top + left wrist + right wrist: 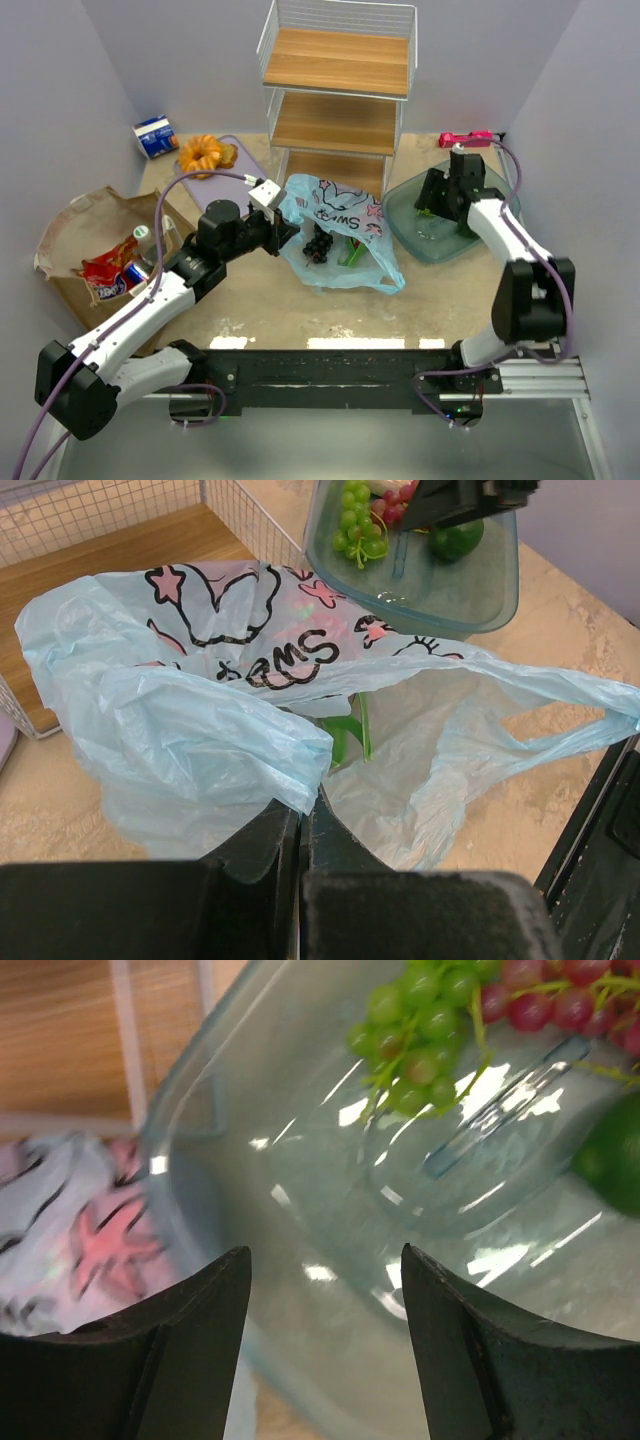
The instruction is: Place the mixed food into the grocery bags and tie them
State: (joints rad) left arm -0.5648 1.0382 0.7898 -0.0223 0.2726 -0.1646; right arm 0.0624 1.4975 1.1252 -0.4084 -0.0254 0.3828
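Film from the light-blue plastic bag (200, 730) is pinched in my left tool (306, 810), whose fingers are clenched flat together on the near edge of the bag's mouth. The bag lies slumped on the desk (300, 310) just in front of the wire rack (340, 125), printed side up, with one loop handle stretched out to the right. In the overhead view I see a dark grape bunch (318, 245) inside it, with something green beside that; I cannot tell what the green piece is.

My right tool (325, 1255) hangs over the green translucent bowl (420, 240) at the right of the desk, fingers spread apart and gripping nothing. Its wrist camera looks down into the bowl, where green grapes (420, 1030) and red grapes (560, 1000) lie together, and a round green fruit (615, 1160) shows at the frame's edge. The tool tips are apart from the grapes.

At the left of the desk the brown paper bag (75, 230) lies open beside the left arm. A red snack packet (105, 272), a red-blue drink can (136, 273) and a clear bottle (143, 236) sit in its mouth. The plastic bag's handles lie loose, not yet tied.
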